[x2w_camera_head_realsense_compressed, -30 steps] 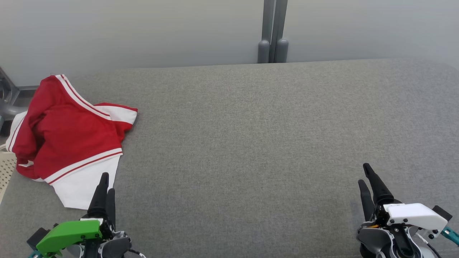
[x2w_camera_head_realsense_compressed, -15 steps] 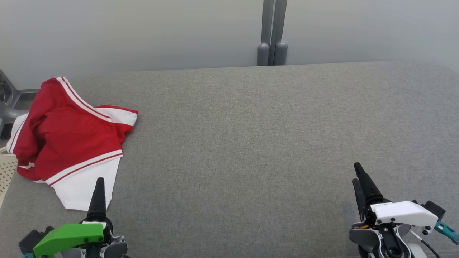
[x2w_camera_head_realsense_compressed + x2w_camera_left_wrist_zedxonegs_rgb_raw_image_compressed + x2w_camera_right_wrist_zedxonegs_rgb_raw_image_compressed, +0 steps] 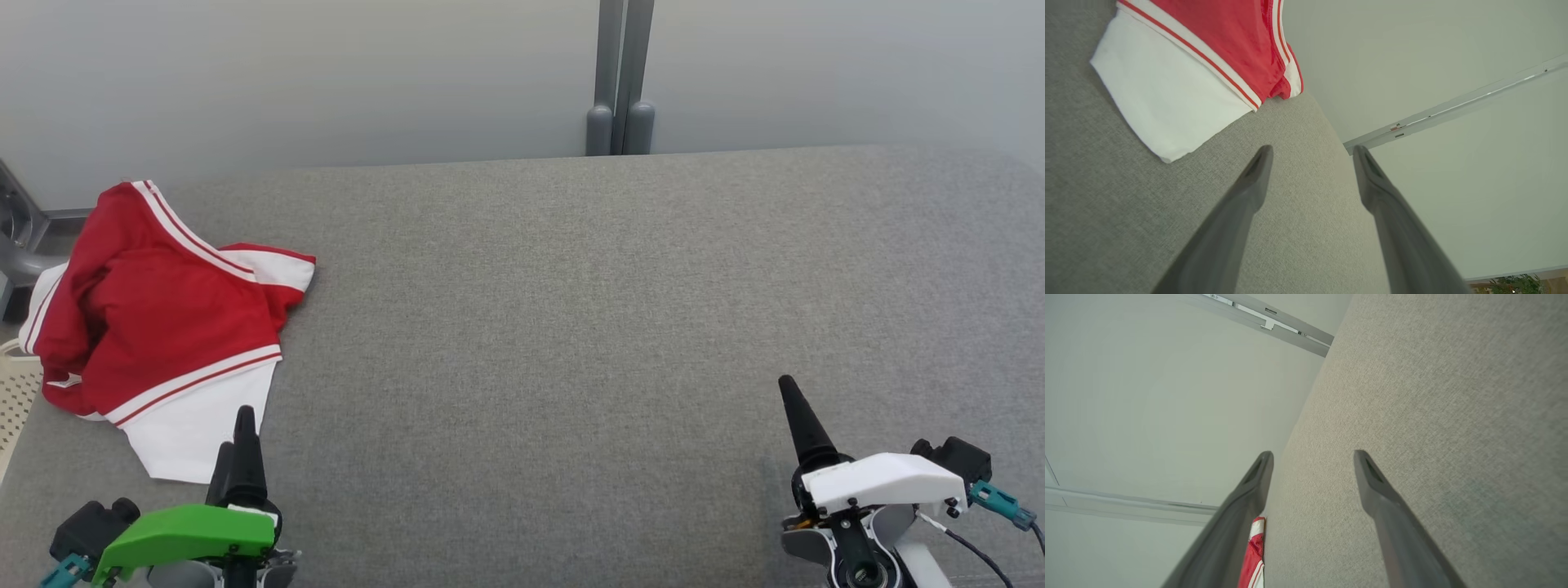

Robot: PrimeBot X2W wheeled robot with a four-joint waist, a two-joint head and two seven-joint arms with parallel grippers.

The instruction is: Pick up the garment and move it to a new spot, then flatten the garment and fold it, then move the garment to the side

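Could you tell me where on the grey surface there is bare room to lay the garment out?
The grey surface is bare across its middle and right, from the garment over to the right gripper and back to the wall. The left end is crowded: the garment lies bunched there, the left gripper near its white hem.

A wide surface (image 3: pixel 571 327) covered in grey woven cloth carries everything. Its far edge runs straight, and its far right corner is rounded. On it lies a garment (image 3: pixel 155 327), at the left end and close to the far edge. The garment is red with white bands and thin red stripes, and it is crumpled. A white part of it spreads flat on the cloth toward the near side. Its left part reaches the surface's left edge.
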